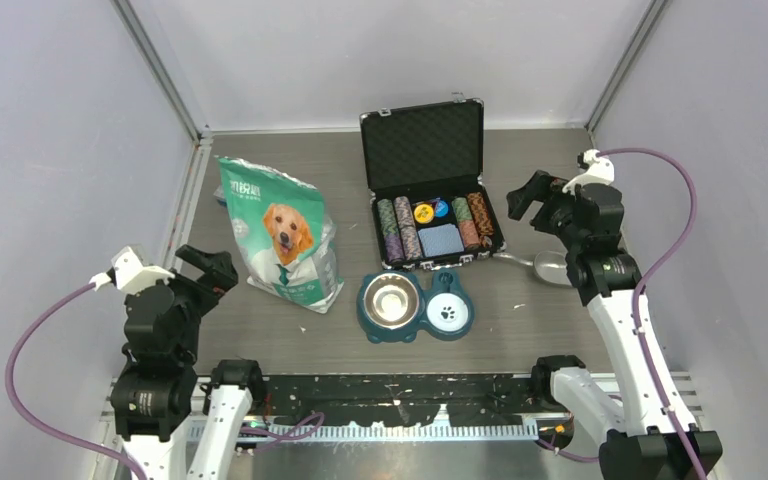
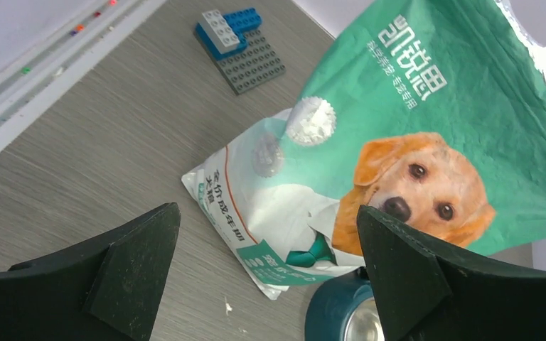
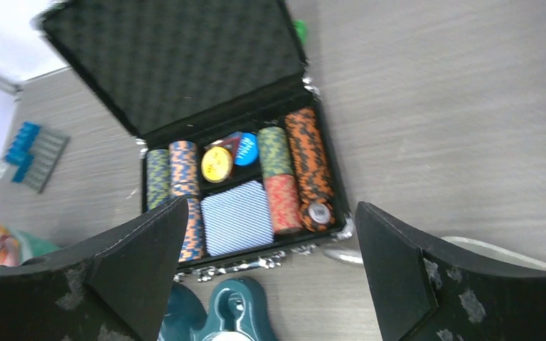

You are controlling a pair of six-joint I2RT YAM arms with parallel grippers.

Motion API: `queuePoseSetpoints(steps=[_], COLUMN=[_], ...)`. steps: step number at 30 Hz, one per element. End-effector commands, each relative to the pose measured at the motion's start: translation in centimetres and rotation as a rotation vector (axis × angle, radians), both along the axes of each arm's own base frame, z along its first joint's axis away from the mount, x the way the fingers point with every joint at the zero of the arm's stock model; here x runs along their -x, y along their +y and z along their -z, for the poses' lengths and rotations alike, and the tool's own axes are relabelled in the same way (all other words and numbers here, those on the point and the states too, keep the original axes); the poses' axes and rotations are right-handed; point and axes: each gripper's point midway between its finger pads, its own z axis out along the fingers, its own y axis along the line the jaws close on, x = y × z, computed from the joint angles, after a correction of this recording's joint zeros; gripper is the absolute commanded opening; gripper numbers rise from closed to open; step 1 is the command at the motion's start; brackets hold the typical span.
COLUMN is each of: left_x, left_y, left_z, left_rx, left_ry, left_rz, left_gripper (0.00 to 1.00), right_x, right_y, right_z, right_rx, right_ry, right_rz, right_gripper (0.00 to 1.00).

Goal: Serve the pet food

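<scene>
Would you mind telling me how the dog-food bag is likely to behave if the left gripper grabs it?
The bag looks like thin creased film, so it would probably flex and crumple rather than lift stiffly. Its glossy surface may slip in the left gripper.

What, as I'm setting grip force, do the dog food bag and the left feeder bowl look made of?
Dog food bag: likely glossy plastic film, foil-lined perhaps; it creases, with a silvery crinkled top edge. Left feeder bowl: apparently polished stainless steel; bright mirror-like glints. Its teal holder: probably moulded plastic, smooth.
</scene>
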Motion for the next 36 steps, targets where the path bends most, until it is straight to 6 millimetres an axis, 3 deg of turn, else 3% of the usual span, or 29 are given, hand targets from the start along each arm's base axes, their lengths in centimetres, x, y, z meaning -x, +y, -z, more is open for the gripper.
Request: queuePoseSetpoints(steps=[1, 2, 3, 4, 5, 6, 7, 8, 9, 10, 11, 12, 14, 15, 16, 17, 18, 19, 20, 23, 24, 25, 26, 27, 29, 33, 36], left_x=[-1.9, -2.3, -2.7, -3.2, -3.6, -4.0, -4.3, -4.6, -4.9, -5.2, -5.4, -5.7, -6.0, -6.1, -6.3, -6.5, -6.6, -6.7, -6.8, -7.2, -7.7, -8.3, -9.0, -9.6, -10.4, -10.8, -11.0], left_y=[-1.9, -2.3, -2.7, -3.1, -3.3, -3.4, -3.3, -3.3, -3.3, -3.2, -3.1, -2.9, -2.6, -2.4, -2.4, -2.4, -2.4, -2.4, -2.3, -2.7, -3.3, -4.0, -4.9, -5.6, -5.9, -5.8, -5.7], left_z=[-0.2, -0.2, -0.2, -0.3, -0.2, 0.0, 0.4, 0.8, 1.2, 1.7, 2.2, 2.8, 3.8, 4.4, 4.9, 5.5, 6.1, 6.8, 7.6, 9.3, 9.9, 10.1, 10.1, 10.2, 10.6, 11.2, 11.4], left_rx=[0.032, 0.038, 0.047, 0.052, 0.058, 0.067, 0.076, 0.09, 0.103, 0.11, 0.118, 0.124, 0.128, 0.13, 0.14, 0.148, 0.157, 0.168, 0.171, 0.196, 0.21, 0.224, 0.233, 0.239, 0.257, 0.233, 0.226], left_ry=[0.0, 0.001, 0.001, -0.001, 0.001, 0.01, 0.021, 0.033, 0.042, 0.052, 0.066, 0.083, 0.108, 0.117, 0.124, 0.127, 0.132, 0.138, 0.144, 0.149, 0.136, 0.112, 0.084, 0.063, 0.047, 0.102, 0.123], left_rz=[0.101, 0.119, 0.142, 0.162, 0.174, 0.171, 0.164, 0.157, 0.147, 0.135, 0.122, 0.108, 0.084, 0.072, 0.061, 0.056, 0.05, 0.04, 0.035, 0.045, 0.072, 0.114, 0.169, 0.211, 0.217, 0.219, 0.218], left_gripper=[0.99, 0.99, 0.99, 0.99, 0.99, 0.99, 0.99, 0.99, 0.99, 0.99, 0.99, 0.99, 0.99, 0.99, 0.99, 0.99, 0.99, 0.99, 0.99, 0.99, 0.99, 0.99, 0.99, 0.99, 0.99, 0.99, 0.99], right_x=[0.2, 0.0, 0.5, 1.4, 1.4, 2.3, 2.5, 2.5, 2.9, 2.1, 2.9, 2.4, 2.5, 2.3, 2.6, 1.3, 1.3, 0.9, 1.0, 1.8, 1.9, 2.4, 2.2, 2.4, 3.0, 4.1, 3.8], right_y=[5.0, 5.9, 8.0, 9.9, 11.3, 12.9, 15.1, 16.2, 19.1, 19.9, 23.2, 24.2, 29.1, 30.4, 31.8, 32.9, 34.7, 35.5, 36.9, 39.8, 41.0, 41.8, 42.5, 43.0, 43.6, 42.9, 42.6], right_z=[-4.5, -5.7, -6.0, -8.0, -7.9, -9.7, -9.1, -10.1, -9.1, -9.8, -8.8, -10.1, -9.4, -11.2, -11.3, -11.5, -10.3, -11.3, -10.2, -10.7, -9.7, -9.7, -8.4, -8.3, -7.5, -8.4, -9.0], right_rx=[-0.031, -0.022, -0.05, -0.074, -0.1, -0.108, -0.12, -0.062, -0.037, 0.063, 0.087, 0.126, 0.088, 0.057, 0.052, 0.073, 0.088, 0.102, 0.101, 0.04, 0.038, 0.037, 0.045, 0.042, 0.032, 0.047, 0.057], right_ry=[-0.193, -0.249, -0.256, -0.313, -0.299, -0.336, -0.302, -0.318, -0.287, -0.315, -0.291, -0.331, -0.323, -0.376, -0.388, -0.413, -0.402, -0.441, -0.423, -0.444, -0.439, -0.445, -0.421, -0.415, -0.395, -0.414, -0.457], right_rz=[-0.313, -0.374, -0.509, -0.643, -0.722, -0.836, -0.92, -0.949, -1.016, -0.983, -1.05, -1.036, -1.121, -1.126, -1.144, -1.117, -1.137, -1.13, -1.157, -1.226, -1.246, -1.263, -1.275, -1.283, -1.302, -1.295, -1.256], right_gripper=[0.95, 0.95, 0.95, 0.96, 0.95, 0.95, 0.95, 0.95, 0.95, 0.95, 0.95, 0.95, 0.95, 0.95, 0.95, 0.95, 0.95, 0.95, 0.95, 0.98, 0.99, 0.89, 0.82, 0.68, 0.62, 0.75, 0.73])
